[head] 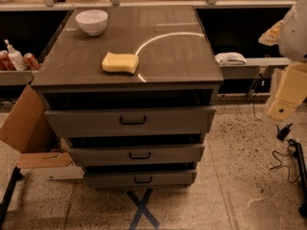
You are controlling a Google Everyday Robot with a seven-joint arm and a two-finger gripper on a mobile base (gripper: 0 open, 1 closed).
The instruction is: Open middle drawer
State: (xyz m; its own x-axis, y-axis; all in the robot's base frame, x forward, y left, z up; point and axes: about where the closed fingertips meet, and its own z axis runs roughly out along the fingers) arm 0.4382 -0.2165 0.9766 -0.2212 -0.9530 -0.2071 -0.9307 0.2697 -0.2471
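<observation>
A grey cabinet stands in the middle of the camera view with three stacked drawers. The middle drawer (168, 154) is the mid-sized front panel, with a small dark bar handle (139, 155) at its centre. It sits between the taller top drawer (86, 122) and the shorter bottom drawer (110, 179). All three fronts look pushed in. My gripper (282, 108), a cream part on the white arm, hangs at the far right edge. It is well to the right of the cabinet, above the floor, and touches nothing.
On the cabinet top (182, 56) lie a white bowl (91, 21) and a yellow sponge (120, 63). A cardboard box (24, 126) leans at the left. Cables (288, 157) lie on the floor at the right. A blue taped X (142, 209) marks the floor in front.
</observation>
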